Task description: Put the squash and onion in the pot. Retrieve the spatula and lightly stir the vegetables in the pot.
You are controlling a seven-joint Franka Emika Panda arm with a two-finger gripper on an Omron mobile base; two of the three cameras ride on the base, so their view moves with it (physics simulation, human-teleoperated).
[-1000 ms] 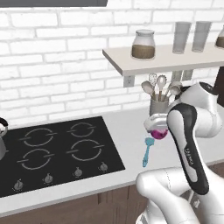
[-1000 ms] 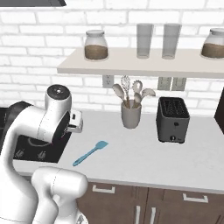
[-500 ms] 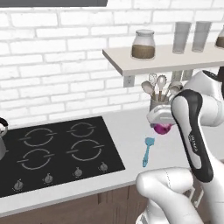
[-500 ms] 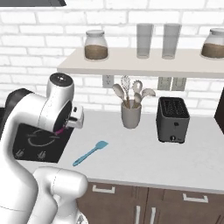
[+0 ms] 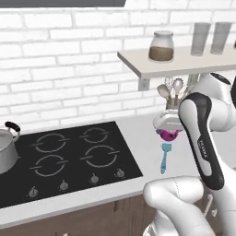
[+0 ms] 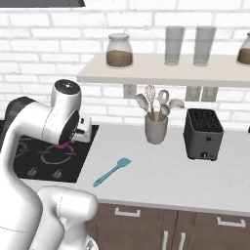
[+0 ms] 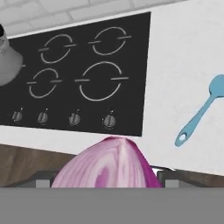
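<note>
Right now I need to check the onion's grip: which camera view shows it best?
The hand view: the onion looms large and close. The left base view shows it small, under the gripper; the right base view gives a sliver behind the arm.

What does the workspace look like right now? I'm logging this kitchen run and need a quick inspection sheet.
Surface: pale counter with a black four-ring cooktop set into it.
Job's things: onion held up between the gripper's fingers above the counter; pot on the cooktop's far left; spatula flat on the counter, right of the cooktop. No squash seen.
Clutter: utensil holder with pale spoons and a whisk; dark toaster.
Gripper: gripper closed on the onion, carried in the air near the cooktop's right edge.
Cables: nothing seen.
Surroundings: white brick wall; shelf with jars and two glasses; wall outlets below it.
</note>
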